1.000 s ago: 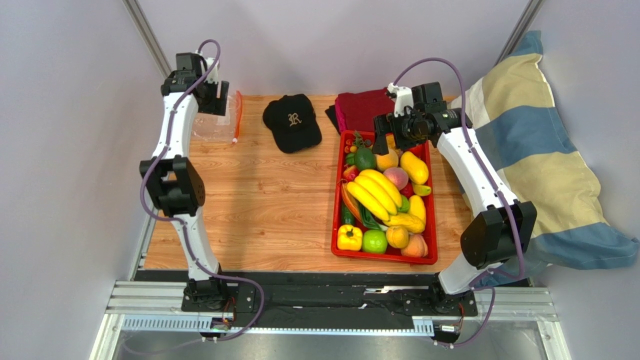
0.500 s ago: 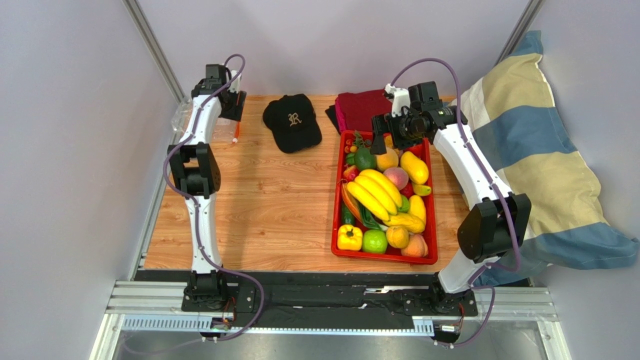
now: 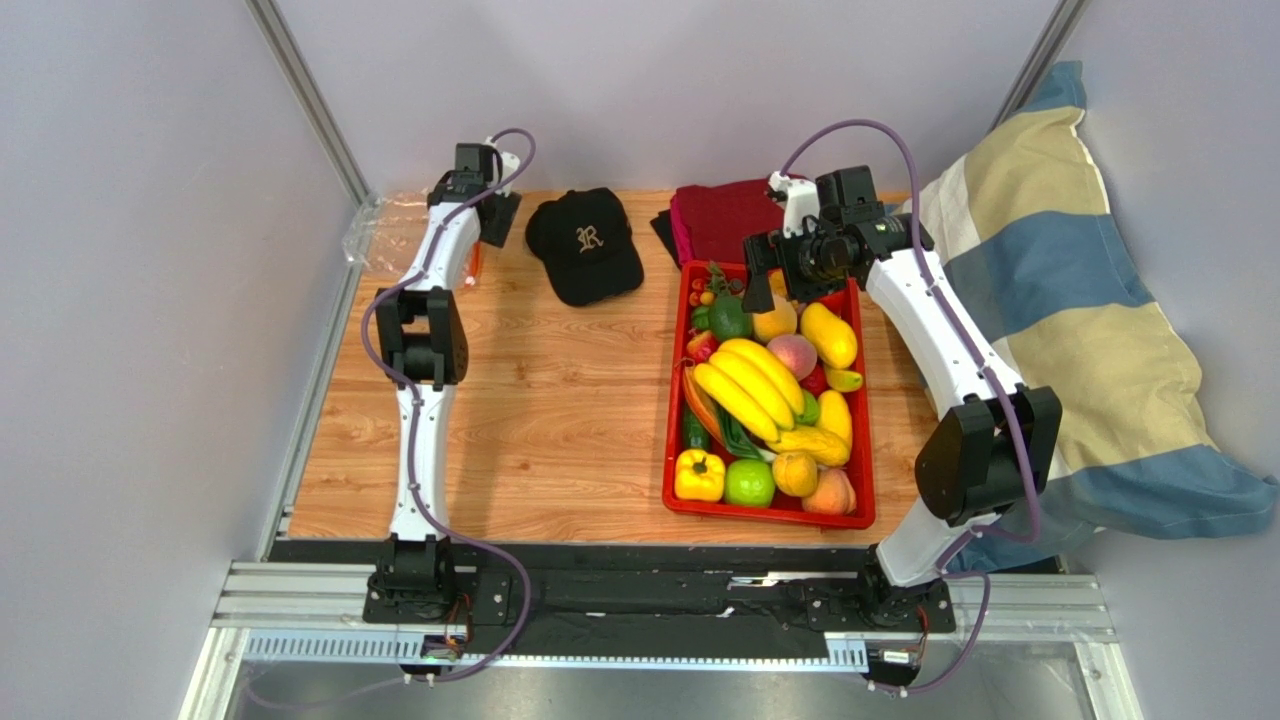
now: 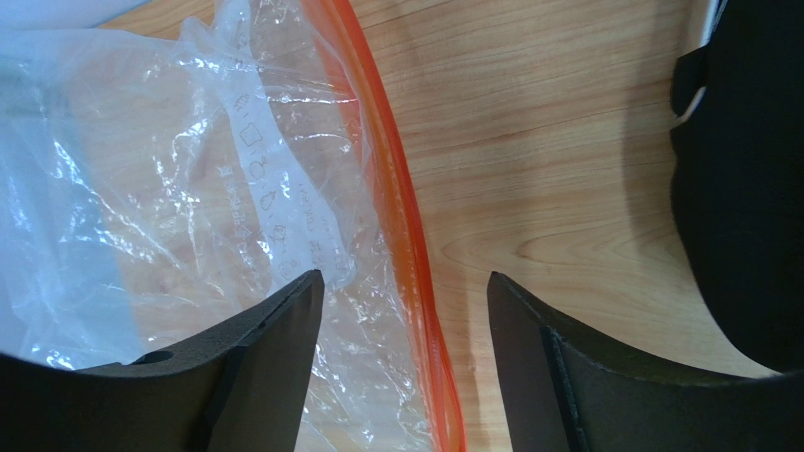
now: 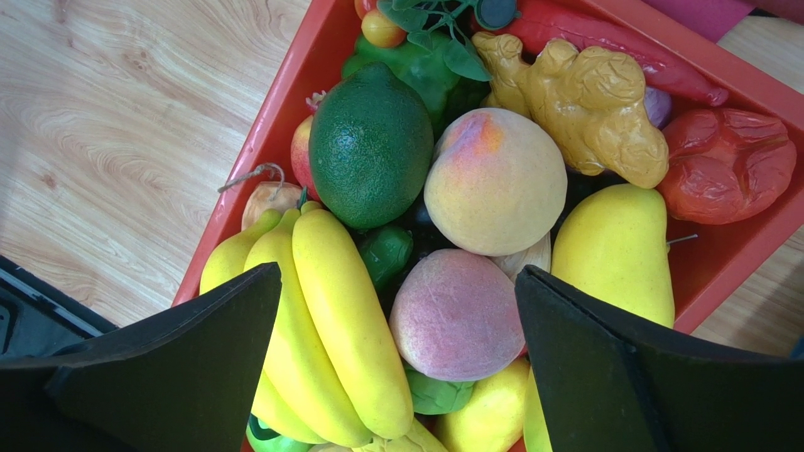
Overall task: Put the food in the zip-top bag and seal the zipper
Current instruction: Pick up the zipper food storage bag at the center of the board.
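Note:
The clear zip-top bag [image 3: 394, 237] lies at the table's far left, and it fills the left of the left wrist view [image 4: 170, 188]. Its orange-red zipper [image 4: 396, 217] runs between my left fingers. My left gripper [image 3: 481, 207] [image 4: 404, 275] is open just above that edge. The food lies in a red tray [image 3: 673, 450]: banana bunch [image 3: 751, 387] [image 5: 330, 311], yellow mango [image 3: 828, 333] [image 5: 615, 250], green fruit [image 5: 371, 143], peaches [image 5: 494, 181], red fruit [image 5: 727, 162]. My right gripper [image 3: 766, 273] [image 5: 394, 271] is open and empty above the tray's far end.
A black cap [image 3: 585, 240] [image 4: 745, 188] lies just right of the bag. A dark red cloth [image 3: 721, 218] is behind the tray. A striped pillow [image 3: 1082, 300] lies off the right edge. Walls stand close on the left and at the back.
My left arm has stretched out and swung right, from over the bag's body to its zipper edge beside the cap. My right gripper has shifted only slightly over the tray.

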